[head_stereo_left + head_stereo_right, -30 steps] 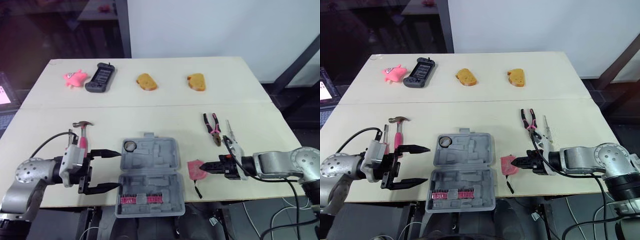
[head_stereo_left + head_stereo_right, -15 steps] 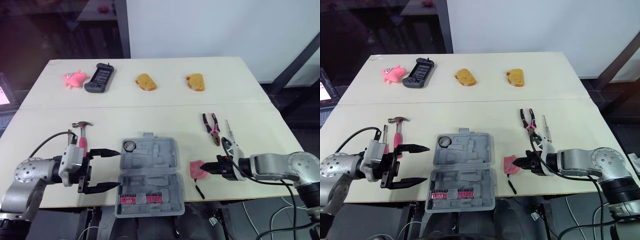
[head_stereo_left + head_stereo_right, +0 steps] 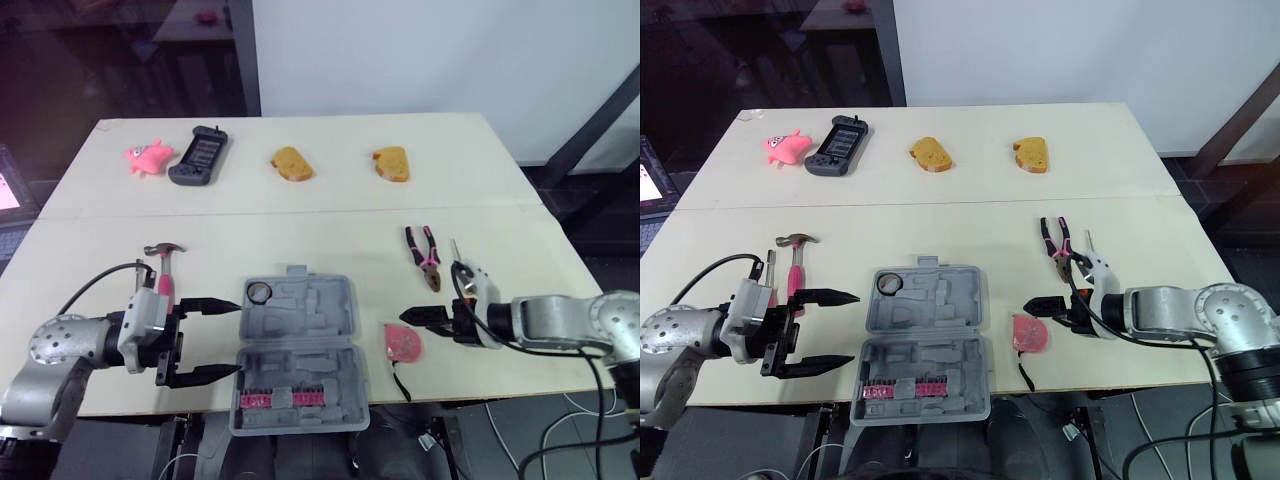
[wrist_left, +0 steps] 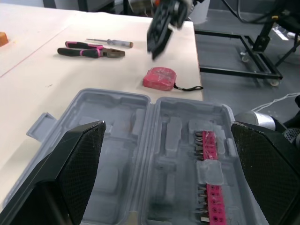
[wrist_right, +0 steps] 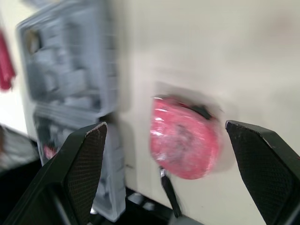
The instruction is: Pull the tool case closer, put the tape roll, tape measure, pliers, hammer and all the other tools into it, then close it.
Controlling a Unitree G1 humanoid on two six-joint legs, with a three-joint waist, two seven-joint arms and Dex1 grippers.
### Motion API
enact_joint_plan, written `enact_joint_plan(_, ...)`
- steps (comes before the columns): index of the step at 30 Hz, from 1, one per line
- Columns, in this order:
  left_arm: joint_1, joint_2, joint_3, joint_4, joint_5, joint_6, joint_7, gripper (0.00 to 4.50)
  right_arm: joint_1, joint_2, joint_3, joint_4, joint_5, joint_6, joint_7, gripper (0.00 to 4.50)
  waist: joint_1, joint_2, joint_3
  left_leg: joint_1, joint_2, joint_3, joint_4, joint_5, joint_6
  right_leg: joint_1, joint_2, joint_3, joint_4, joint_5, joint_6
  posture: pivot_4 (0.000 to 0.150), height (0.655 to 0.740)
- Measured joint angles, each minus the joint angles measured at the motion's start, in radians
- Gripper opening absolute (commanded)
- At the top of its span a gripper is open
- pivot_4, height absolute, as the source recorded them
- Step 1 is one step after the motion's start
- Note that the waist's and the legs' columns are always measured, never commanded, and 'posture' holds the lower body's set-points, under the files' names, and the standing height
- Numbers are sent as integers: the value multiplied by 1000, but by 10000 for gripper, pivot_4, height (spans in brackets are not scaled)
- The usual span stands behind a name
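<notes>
Right gripper (image 3: 418, 318) hovers spread wide, grasping nothing. The round pink tape measure (image 3: 403, 342) lies just beside my fingertips, on the side toward the front edge of the pale wooden table (image 3: 330, 225). My worry is that a skewed close shoves it edgeward and over. Ahead of my fingertips sits the open grey plastic tool case (image 3: 300, 330), close. Behind my wrist there's bare board. Left gripper (image 3: 225, 338) gapes empty beside the case.

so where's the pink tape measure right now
In the head views the tape measure lies on the table on the robot's right, between the open tool case and the open right gripper.
</notes>
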Motion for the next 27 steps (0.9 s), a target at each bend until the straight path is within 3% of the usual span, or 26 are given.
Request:
enact_joint_plan(3,-1,1,0,-1,0,1,3,45000,5,-120,51,-223,-331,-129,366,43311,3,3,2,0,0,0,0,0,0,0,-1,-1,0,-1,0,1500,7400)
enact_joint_plan(5,-1,0,0,0,1,1,6,45000,55,-225,130,-324,-623,-343,618,43311,9,3,2,0,0,0,0,0,0,0,-1,-2,-2,-2,-1,1500,7400)
enact_joint_plan(8,-1,0,0,-1,2,2,9,45000,140,-302,328,-306,-1145,-794,927,43311,7,3,2,0,0,1,0,0,0,1,-1,-2,-3,-2,-2,1500,7400)
enact_joint_plan(10,-1,0,0,-2,2,3,11,45000,145,-275,380,-262,-1282,-904,1007,43311,2,3,2,0,0,2,1,0,0,1,-1,-1,-2,-2,-1,1500,7400)
enact_joint_plan(18,0,0,0,-22,2,7,30,45000,97,-107,410,-116,-1564,-1021,1114,43311,1,3,2,1,-1,1,1,0,0,1,-1,-1,-1,0,0,1500,7400)
enact_joint_plan(27,16,1,0,-41,1,12,51,45000,98,-3,391,-51,-1657,-1011,1148,43311,3,4,2,1,-1,1,2,0,0,2,-1,-1,-1,0,0,1500,7400)
